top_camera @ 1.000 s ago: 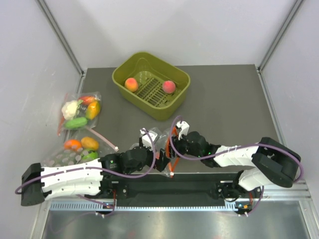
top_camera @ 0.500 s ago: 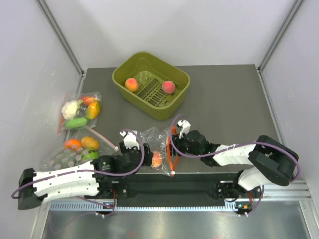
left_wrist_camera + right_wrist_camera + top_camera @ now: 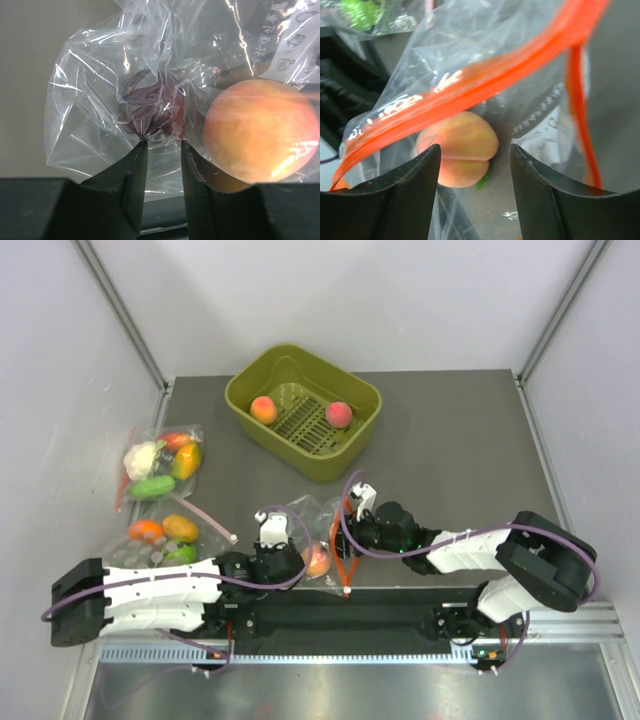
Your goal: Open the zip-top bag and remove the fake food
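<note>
Bag [image 3: 322, 522] near bench [image 3: 450, 460] front edge, between my left fingers [image 3: 134, 172] and right fingers [image 3: 407, 192], one peach [image 3: 316, 560] inside. Basket [image 3: 322, 466] behind it, two peaches [image 3: 263, 409] [image 3: 339, 414] inside. Two more bags [image 3: 160, 465] [image 3: 158, 538] far left.

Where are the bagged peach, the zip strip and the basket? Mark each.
peach [image 3: 260, 130]: left wrist view, middle of its skin, behind the plastic.
zip strip [image 3: 470, 87]: right wrist view, middle of the orange band.
basket [image 3: 305, 458]: top view, near wall.

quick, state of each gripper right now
left gripper: jaws nearly together, a fold of the zip-top bag between them; whether it is pinched cannot be told.
right gripper: open, jaws wide apart, the bag just ahead.
</note>
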